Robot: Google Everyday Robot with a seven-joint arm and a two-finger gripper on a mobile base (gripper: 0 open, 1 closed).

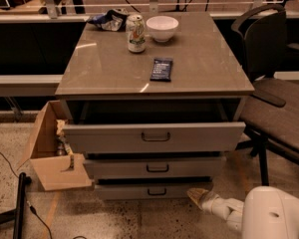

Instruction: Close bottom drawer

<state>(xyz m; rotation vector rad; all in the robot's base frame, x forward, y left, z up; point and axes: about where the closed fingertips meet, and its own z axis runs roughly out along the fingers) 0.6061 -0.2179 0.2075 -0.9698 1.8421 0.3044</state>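
The bottom drawer (154, 190) is the lowest of three grey drawers in the cabinet (154, 83). It has a slim front panel and a small dark loop handle, and it stands pulled out a little. The middle drawer (157, 167) is out slightly further and the tall top drawer (154, 137) furthest. My gripper (195, 195) is low at the bottom right, its tan tip just off the right end of the bottom drawer's front. The white arm (269, 215) runs back to the lower right corner.
On the cabinet top stand a soda can (136, 33), a white bowl (162, 28), a dark bar wrapper (161, 68) and a crumpled bag (108, 20). An open cardboard box (52, 153) sits at the left. An office chair (276, 93) stands at the right. A black pole (19, 205) lies on the floor at the left.
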